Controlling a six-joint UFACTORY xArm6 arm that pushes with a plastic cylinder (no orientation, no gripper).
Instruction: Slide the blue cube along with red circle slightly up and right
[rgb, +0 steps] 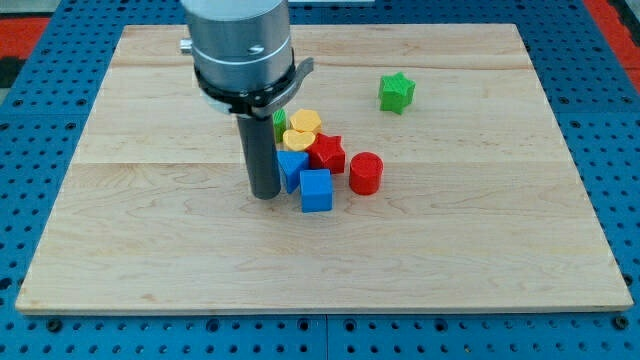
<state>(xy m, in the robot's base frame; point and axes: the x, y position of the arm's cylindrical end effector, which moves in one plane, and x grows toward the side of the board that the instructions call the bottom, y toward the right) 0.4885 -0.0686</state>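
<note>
Board (480, 230): two blue, two red, two yellow, two green blocks.

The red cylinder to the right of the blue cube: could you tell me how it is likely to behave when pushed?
The red cylinder stands upright on its flat end, so it will probably slide rather than roll. It looks small and solid, likely light. Its round side may let it slip off the blue cube beside it. My tip sits left of the cluster.

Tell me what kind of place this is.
Probably a robotics lab bench: a wooden board on a blue perforated table, small coloured blocks such as the blue cube, and my tip left of them.
</note>
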